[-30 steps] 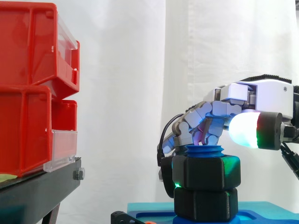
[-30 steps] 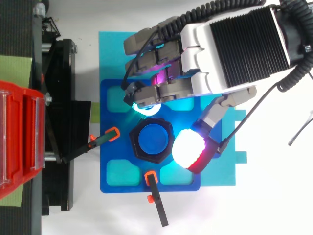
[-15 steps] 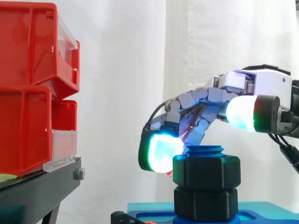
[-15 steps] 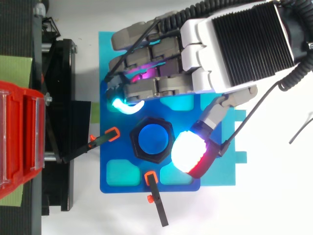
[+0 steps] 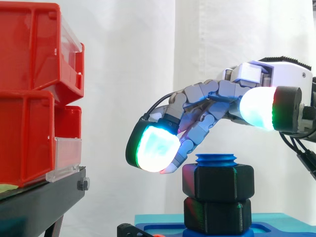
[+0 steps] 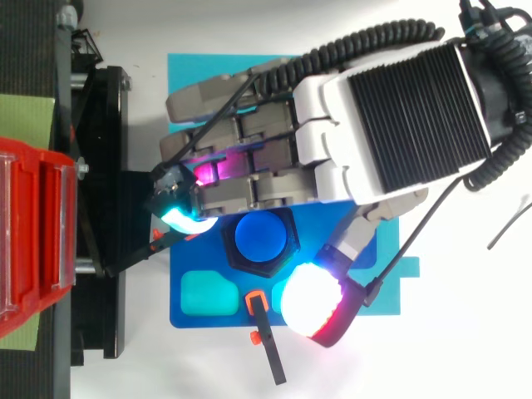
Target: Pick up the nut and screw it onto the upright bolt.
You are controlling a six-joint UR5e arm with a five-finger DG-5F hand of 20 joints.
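Hand: the hand [image 5: 276, 81] comes in from the right and hangs above the bolt, its fingers [image 5: 202, 101] stretched out to the left and only gently bent. It is open and holds nothing.
Fingertips: one glowing cyan-white pad [image 5: 155, 148] hangs just left of the upper nut, at about the height of the bolt's top, with a gap to the nut in the side view. The thumb pad [image 6: 312, 303], white with a red edge, sits on the near side, to the right of the bolt.
Nut: the black hex nut [image 5: 218, 180] is on the upright bolt, directly on top of a second black hex nut [image 5: 217, 215] below it.
Bolt: the blue threaded top [image 5: 216, 160] stands just proud of the upper nut. From above it is a blue disc [image 6: 259, 237] inside the black hexagon.
Fixture: a blue plate [image 6: 224, 314] with cyan pockets, lying on a cyan mat [image 6: 191, 75].
Clamps: two black levers with orange tips, one at the near edge of the plate [image 6: 266, 341] and one at its left edge [image 6: 137, 256].
Bins: red bins [image 5: 29, 98] stacked on a black stand [image 5: 39, 202] at far left, well apart from the hand.
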